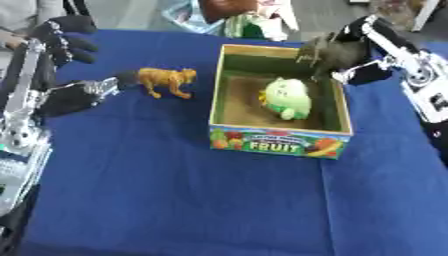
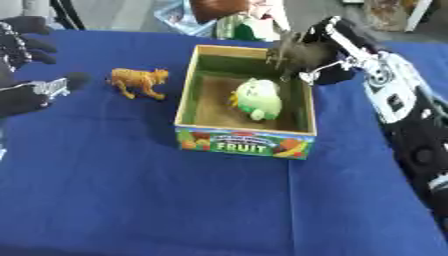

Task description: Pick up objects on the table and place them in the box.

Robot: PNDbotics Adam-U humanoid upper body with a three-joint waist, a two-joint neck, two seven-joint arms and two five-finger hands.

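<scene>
Placement step underway: right hand [image 1: 354,52], fingers curled round a dark grey-brown toy animal [image 1: 325,50], holds it over the far right corner of the open cardboard box w/ green inner walls and a "FRUIT" printed front [image 1: 280,141]. Toy's legs hang down toward the box rim; body looks roughly level, long axis running approx left-right across the corner, but which end is the head can't be told. Inside the box a pale green round plush toy [image 1: 287,97] lies on the floor, right of centre. Next move, by my read: shift the toy a bit inward so it clears the wall, then open the fingers to drop it beside the plush. Left hand [image 1: 74,95] is raised above the blue tablecloth [image 1: 175,200], fingers spread and empty, just beside an orange tiger figurine [image 1: 166,80] that stands upright, head toward the box, long axis left-right; prob the next pick.
</scene>
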